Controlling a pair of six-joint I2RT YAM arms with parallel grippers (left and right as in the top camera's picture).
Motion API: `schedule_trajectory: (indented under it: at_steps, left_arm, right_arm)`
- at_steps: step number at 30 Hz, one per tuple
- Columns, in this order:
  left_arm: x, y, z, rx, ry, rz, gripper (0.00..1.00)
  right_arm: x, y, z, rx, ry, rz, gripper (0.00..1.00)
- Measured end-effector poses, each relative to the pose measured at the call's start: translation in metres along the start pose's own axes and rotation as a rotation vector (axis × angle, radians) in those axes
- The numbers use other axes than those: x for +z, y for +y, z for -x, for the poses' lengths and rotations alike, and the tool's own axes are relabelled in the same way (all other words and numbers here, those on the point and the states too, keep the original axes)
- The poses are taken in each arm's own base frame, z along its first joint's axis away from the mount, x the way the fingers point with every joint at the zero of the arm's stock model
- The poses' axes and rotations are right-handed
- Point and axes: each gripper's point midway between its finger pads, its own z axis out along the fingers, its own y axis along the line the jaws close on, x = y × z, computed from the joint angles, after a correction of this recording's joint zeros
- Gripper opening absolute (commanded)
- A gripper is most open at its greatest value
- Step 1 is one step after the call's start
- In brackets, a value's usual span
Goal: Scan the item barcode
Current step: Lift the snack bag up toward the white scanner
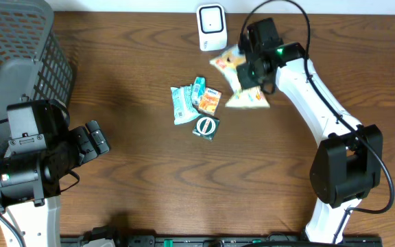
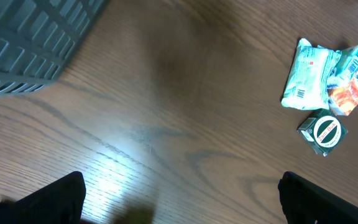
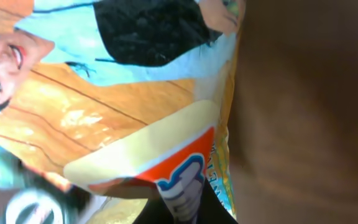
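At the far left stands a grey plastic mesh basket point(image 1: 19, 48), stiff and open-lattice. Just beside it the left pincer point(image 1: 98, 140) hangs released, jaws spread wide over bare wood-grain, and is well apart from anything it could act on. On the middle of the brown wooden desk point(image 1: 136, 185) lies a small cluster touching one another: a teal crinkled foil packet point(image 1: 182, 103), an orange sachet point(image 1: 210, 101) and a dark square box with a round white logo point(image 1: 206, 127), the first two flat and soft-skinned, the box stiff. Further right, at the desk's far edge, sits the white box-shaped barcode scanner point(image 1: 212, 26), hard and smooth. Just beside it, nearer the robot and to the right, is the yellow-and-orange glossy snack bag point(image 1: 226, 63), which the right pincer point(image 1: 252, 68) has clenched. The bag's long axis runs diagonally, one end close to the scanner and the other trailing away to the right. The film is slick, printed and puffy (it fills most of the right wrist view), so it will likely flex and glare. The right arm is plainly the nearer one; presenting the barcode probably needs only a short shift toward the scanner.
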Motion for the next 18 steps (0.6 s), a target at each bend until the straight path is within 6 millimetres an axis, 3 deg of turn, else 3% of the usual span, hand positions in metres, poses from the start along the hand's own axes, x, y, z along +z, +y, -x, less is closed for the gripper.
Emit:
schedule_trajectory:
  at_steps: [5, 10, 15, 18]
  left_arm:
    - [0.0, 0.0, 0.0, 0.0, 0.0, 0.0, 0.98]
    - [0.0, 0.0, 0.0, 0.0, 0.0, 0.0, 0.98]
    - [0.0, 0.0, 0.0, 0.0, 0.0, 0.0, 0.98]
    - [0.0, 0.0, 0.0, 0.0, 0.0, 0.0, 0.97]
  right_arm:
    - [-0.007, 0.0, 0.057, 0.026, -0.233, -0.007, 0.01]
    - [-0.027, 0.008, 0.112, 0.065, -0.473, 0.024, 0.01]
    - [-0.048, 0.017, 0.153, 0.083, -0.667, 0.06, 0.01]
    - [-0.05, 0.019, 0.173, 0.083, -0.756, 0.072, 0.01]
